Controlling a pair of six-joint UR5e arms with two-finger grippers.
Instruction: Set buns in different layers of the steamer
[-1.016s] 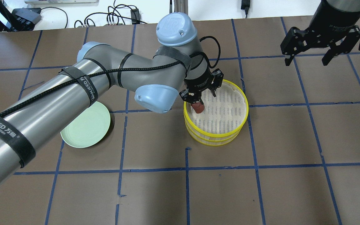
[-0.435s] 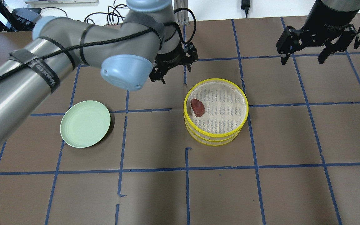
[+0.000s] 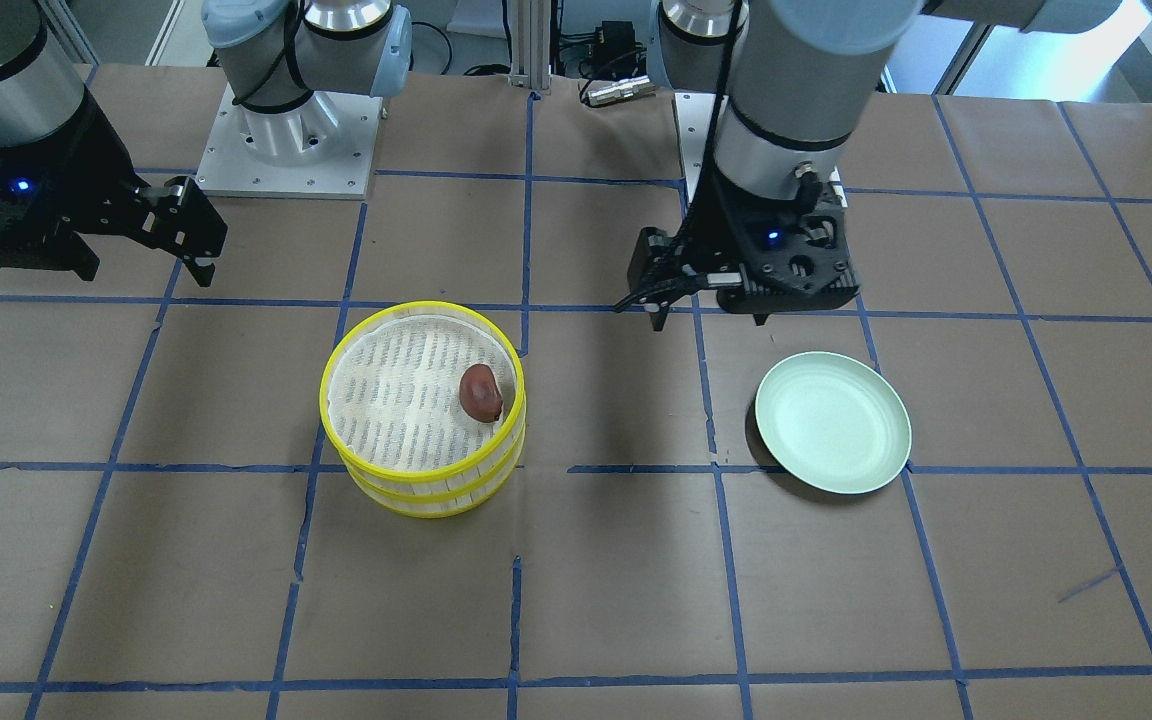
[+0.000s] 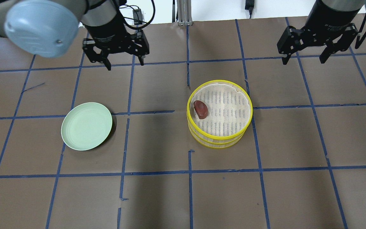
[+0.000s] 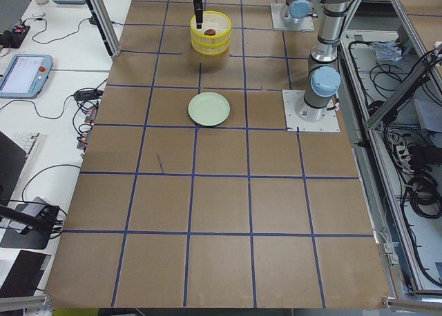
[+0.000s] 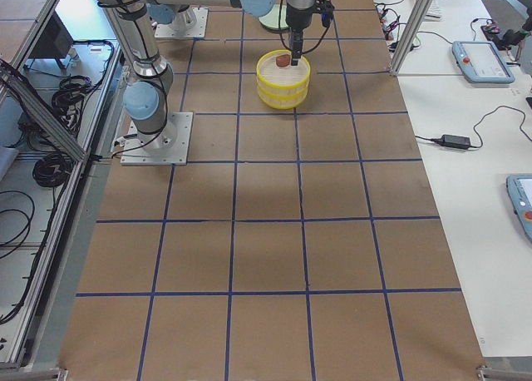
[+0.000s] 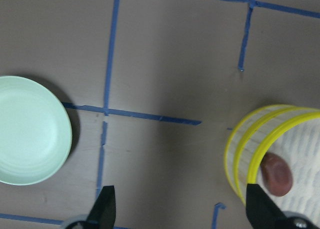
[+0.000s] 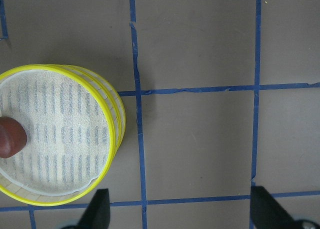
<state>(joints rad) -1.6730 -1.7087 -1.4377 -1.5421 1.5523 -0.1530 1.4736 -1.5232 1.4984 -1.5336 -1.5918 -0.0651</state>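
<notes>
Two yellow-rimmed steamer layers stand stacked at the table's middle; they also show in the front view. The dark reddish-brown bun lies free on the top layer's mesh near its left rim, and shows in the front view and the left wrist view. The white bun is hidden. My left gripper is open and empty, raised far back-left of the steamer. My right gripper is open and empty, raised back-right of it.
An empty pale green plate sits left of the steamer, with about a plate's width of bare brown table between them. Blue tape lines grid the table. Cables lie beyond the far edge.
My left gripper let go of the brown bun in the top layer, then rose and swung away to the back left. The right gripper barely moved.
</notes>
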